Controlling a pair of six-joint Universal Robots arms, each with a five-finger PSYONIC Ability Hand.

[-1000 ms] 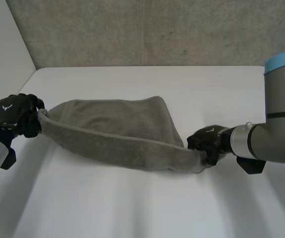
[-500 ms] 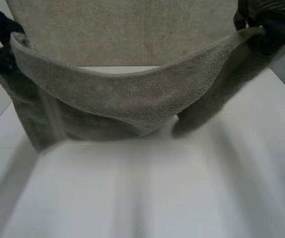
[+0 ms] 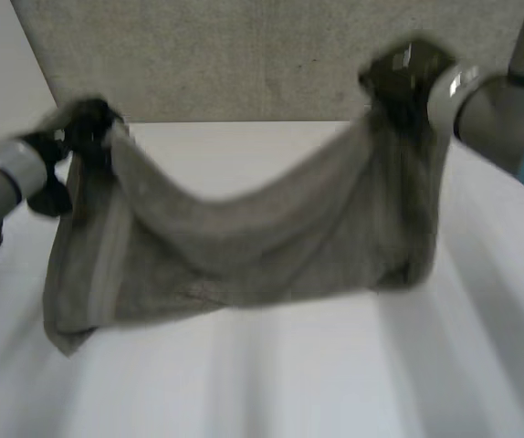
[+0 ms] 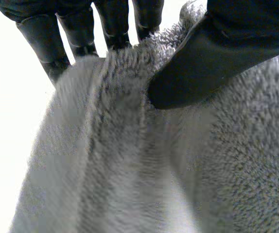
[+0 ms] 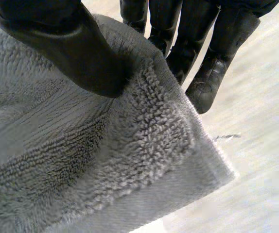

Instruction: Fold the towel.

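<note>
Pinching towel (image 3: pixel 244 246) ends: left hand (image 3: pixel 89 128), right hand (image 3: pixel 403 73); towel sags between them.

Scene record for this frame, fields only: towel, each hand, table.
object: grey towel, held above the table, sagging in the middle
left: left hand pinches one upper end between thumb and fingers
right: right hand pinches the other end, near a corner, between thumb and fingers
surface: white table below the towel
lower edge on table: cannot tell
</note>
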